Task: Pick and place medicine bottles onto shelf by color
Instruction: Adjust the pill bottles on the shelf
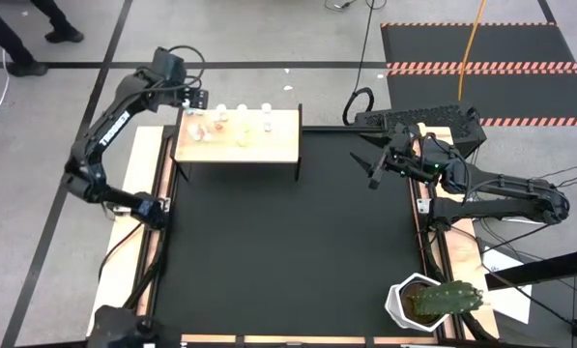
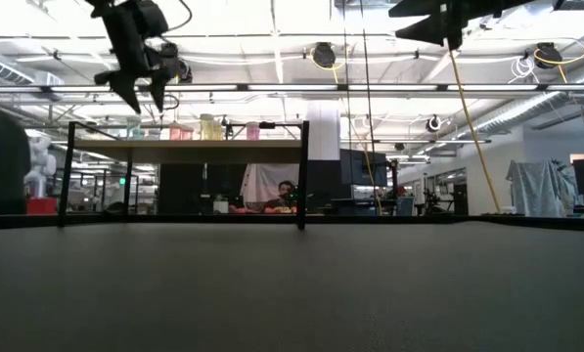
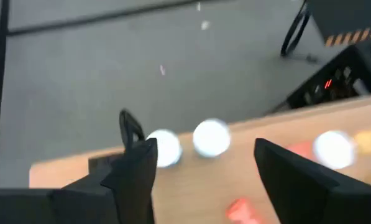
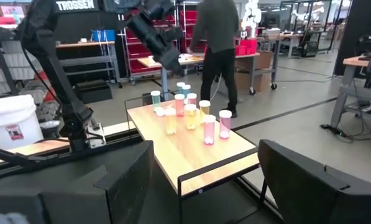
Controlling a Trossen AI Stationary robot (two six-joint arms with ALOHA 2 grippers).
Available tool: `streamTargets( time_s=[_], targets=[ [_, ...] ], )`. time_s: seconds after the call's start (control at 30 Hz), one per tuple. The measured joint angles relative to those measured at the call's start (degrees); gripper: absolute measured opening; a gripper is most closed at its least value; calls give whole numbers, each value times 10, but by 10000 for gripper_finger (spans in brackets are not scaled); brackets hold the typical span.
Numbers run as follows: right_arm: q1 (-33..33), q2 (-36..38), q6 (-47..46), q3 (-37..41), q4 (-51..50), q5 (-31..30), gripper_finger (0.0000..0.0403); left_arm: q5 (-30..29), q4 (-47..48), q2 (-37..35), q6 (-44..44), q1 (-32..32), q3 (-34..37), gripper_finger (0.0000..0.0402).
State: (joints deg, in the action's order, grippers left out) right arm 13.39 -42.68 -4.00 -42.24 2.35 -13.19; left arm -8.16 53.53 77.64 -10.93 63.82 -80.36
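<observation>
The pale-wood shelf [image 1: 240, 147] stands on dark legs at the table's far left. Several medicine bottles [image 4: 191, 115] with white caps stand upright on its top: blue ones [image 4: 155, 98] at the far side, pink [image 4: 209, 129] and yellow [image 4: 171, 120] ones nearer. My left gripper [image 1: 193, 97] hangs open above the shelf's far left corner, slanting down. In the left wrist view, white caps [image 3: 210, 137] show beyond its fingers, and it touches nothing. My right gripper [image 1: 375, 166] stands open and level above the table's far right, pointing toward the shelf [image 4: 191, 155].
A white pot with a green cactus [image 1: 433, 302] stands at the near right corner. Dark equipment [image 1: 423, 121] sits beyond the far right edge. A person [image 4: 217, 43] stands on the floor behind the shelf. The black mat [image 1: 288, 242] spreads between the shelf and the pot.
</observation>
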Motion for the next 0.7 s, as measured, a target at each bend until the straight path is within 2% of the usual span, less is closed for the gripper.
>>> streamTargets(
  time_s=[0.23, 0.37, 0.57, 0.7],
  targets=[
    [0, 0, -10, 0, 0, 0, 283, 37, 20, 11, 78, 34, 0, 210],
    [0, 0, -8, 0, 0, 0, 283, 39, 20, 11, 102, 45, 0, 214],
    [0, 0, -10, 0, 0, 0, 283, 98, 26, 26, 118, 70, 0, 235],
    [0, 0, -18, 0, 0, 0, 283, 101, 30, 38, 126, 71, 0, 232]
  ],
)
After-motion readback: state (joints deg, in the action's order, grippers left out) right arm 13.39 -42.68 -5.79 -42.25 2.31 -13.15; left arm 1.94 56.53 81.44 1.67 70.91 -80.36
